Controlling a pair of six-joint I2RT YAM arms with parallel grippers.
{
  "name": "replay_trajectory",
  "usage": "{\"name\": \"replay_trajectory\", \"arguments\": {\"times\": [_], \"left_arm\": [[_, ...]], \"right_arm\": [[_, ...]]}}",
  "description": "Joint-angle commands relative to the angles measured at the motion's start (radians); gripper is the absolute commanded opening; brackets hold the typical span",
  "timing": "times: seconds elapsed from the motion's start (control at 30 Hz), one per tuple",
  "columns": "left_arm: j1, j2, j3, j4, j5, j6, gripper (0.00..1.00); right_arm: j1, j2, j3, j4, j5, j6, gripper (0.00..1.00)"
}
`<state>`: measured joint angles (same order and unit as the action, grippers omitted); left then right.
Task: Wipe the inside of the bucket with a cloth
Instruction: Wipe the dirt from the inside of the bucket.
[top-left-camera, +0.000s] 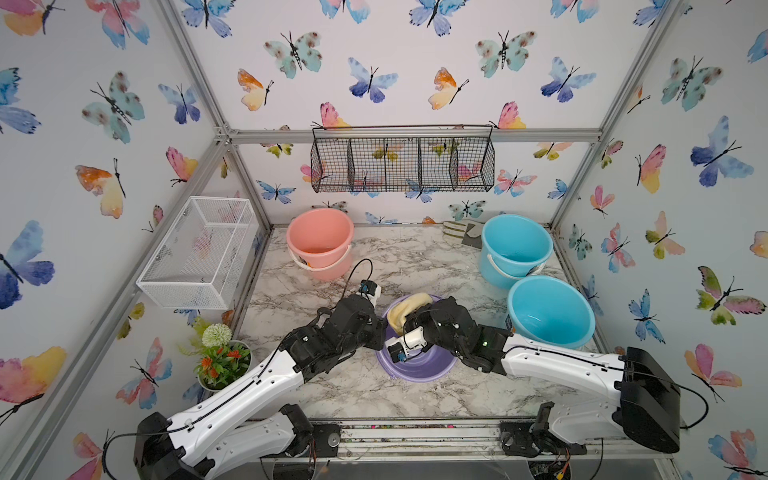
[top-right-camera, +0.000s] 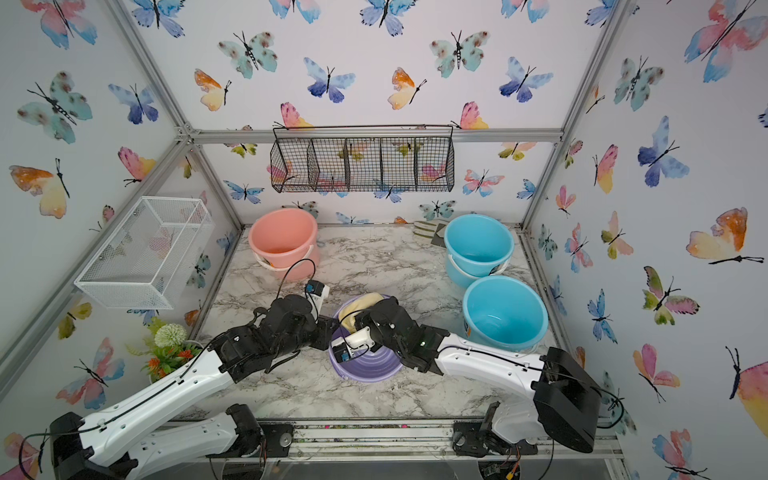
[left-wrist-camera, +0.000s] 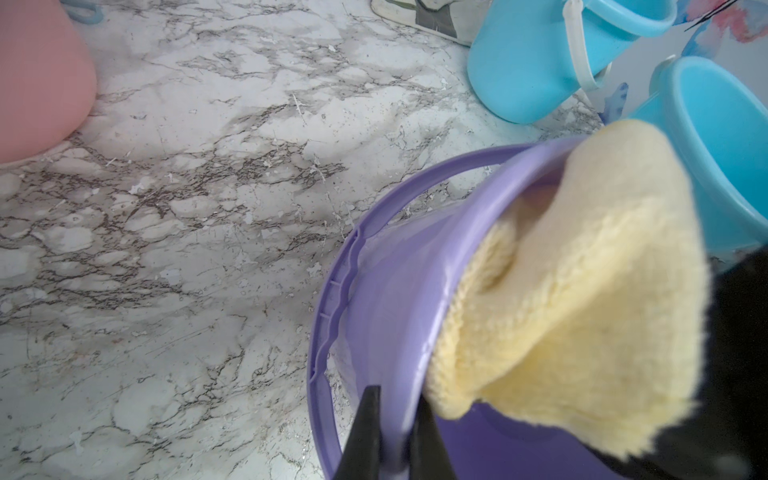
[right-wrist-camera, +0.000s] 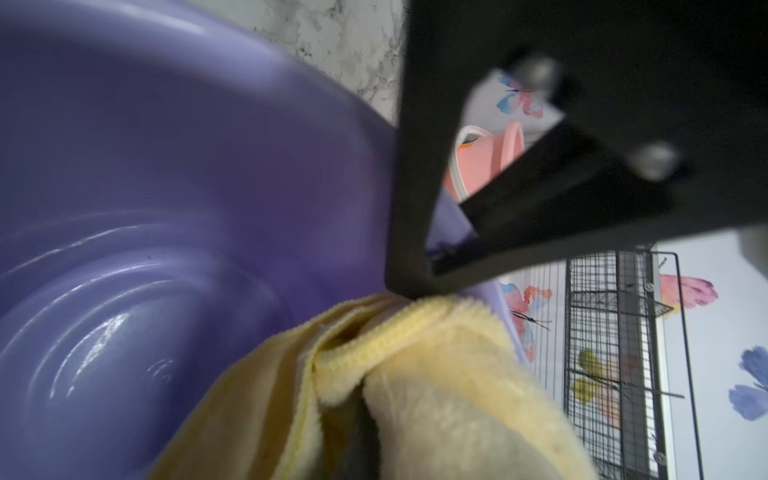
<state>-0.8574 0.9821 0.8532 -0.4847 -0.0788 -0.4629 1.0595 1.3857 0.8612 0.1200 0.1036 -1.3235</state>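
Butterfly wallpaper all round, marble table underneath.

Left pincer is clamped shut on the bucket rim, one finger inside the wall and one outside. In both top views that's roughly 9 o'clock on the mouth. Right pincer is pinched shut on the cloth, coming in from about 3 o'clock.

The cloth is bunched up, partly inside and partly flopped over the rim at 12 o'clock. It sits high on the far wall, not down on the base. The base looks bare and shiny in the right wrist view.

Bucket's near the middle of the table. It might be tipped a bit, can't say for sure. Pink bucket at 11 o'clock and blue buckets at 1 and 3, all well apart from it.

My read: the wiping step is on, but only the upper wall is covered. Next move calls for pulling the cloth down off the rim and sweeping it round the wall and over the base with some pressure. The left pincer has to brace the bucket so it doesn't skate or roll.
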Motion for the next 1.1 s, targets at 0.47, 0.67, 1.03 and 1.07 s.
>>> {"name": "replay_trajectory", "arguments": {"times": [0.47, 0.67, 1.03, 1.07], "left_arm": [[-0.011, -0.038, 0.047, -0.010, 0.152, 0.152, 0.00], [-0.010, -0.063, 0.038, 0.003, 0.176, 0.153, 0.00], [-0.011, -0.031, 0.023, 0.019, 0.135, 0.098, 0.00], [-0.011, -0.024, 0.020, 0.022, 0.133, 0.098, 0.00]], "right_arm": [[-0.019, 0.210, 0.039, -0.139, -0.066, -0.062, 0.02], [-0.027, 0.304, 0.072, -0.228, -0.083, -0.050, 0.02], [-0.027, 0.290, 0.130, -0.264, -0.057, 0.006, 0.02], [-0.027, 0.263, 0.130, -0.258, -0.050, 0.002, 0.02]]}}
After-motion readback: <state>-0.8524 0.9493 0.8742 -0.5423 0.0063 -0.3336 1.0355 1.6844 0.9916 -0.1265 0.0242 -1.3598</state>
